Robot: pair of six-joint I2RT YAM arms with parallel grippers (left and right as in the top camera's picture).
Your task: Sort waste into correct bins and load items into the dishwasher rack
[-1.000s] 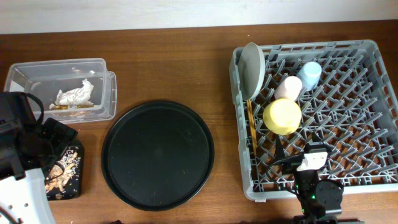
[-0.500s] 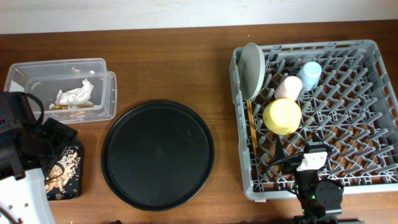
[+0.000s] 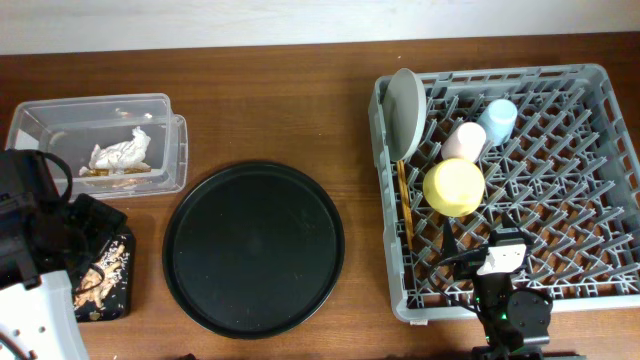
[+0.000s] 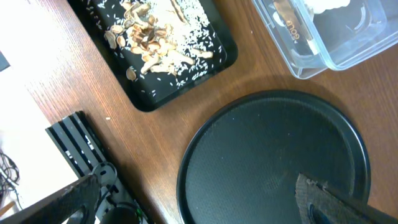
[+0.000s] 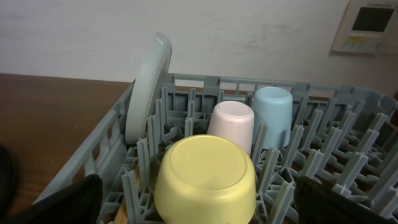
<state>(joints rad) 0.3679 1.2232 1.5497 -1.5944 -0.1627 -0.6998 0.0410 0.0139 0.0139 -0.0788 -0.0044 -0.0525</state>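
Observation:
The grey dishwasher rack [image 3: 560, 215] holds the white-grey plate [image 3: 405, 100] on edge, the pale pink cup [image 3: 464, 141], the light blue cup [image 3: 498, 118], the yellow bowl [image 3: 453, 186] upside down and the chopsticks [image 3: 404, 205]. My right gripper [image 3: 490, 242] hangs open over the rack's front, just in front of the bowl [image 5: 205, 177]. Crumpled white paper [image 3: 122, 152] lies in the clear box [image 3: 60, 120]. Beige food scraps [image 4: 155, 37] lie in the flat black tray [image 4: 144, 102]. My left gripper [image 4: 205, 208] is open and empty, above the round tray's left edge.
The round black serving tray [image 3: 254, 248] lies between the bins and the rack. The left arm's body [image 3: 30, 250] covers the table's front left corner and part of the flat tray. A black ribbed block [image 4: 78, 146] and cables sit by the table edge.
The left arm has shifted very slightly toward the front edge. The right arm and all objects are where they were.

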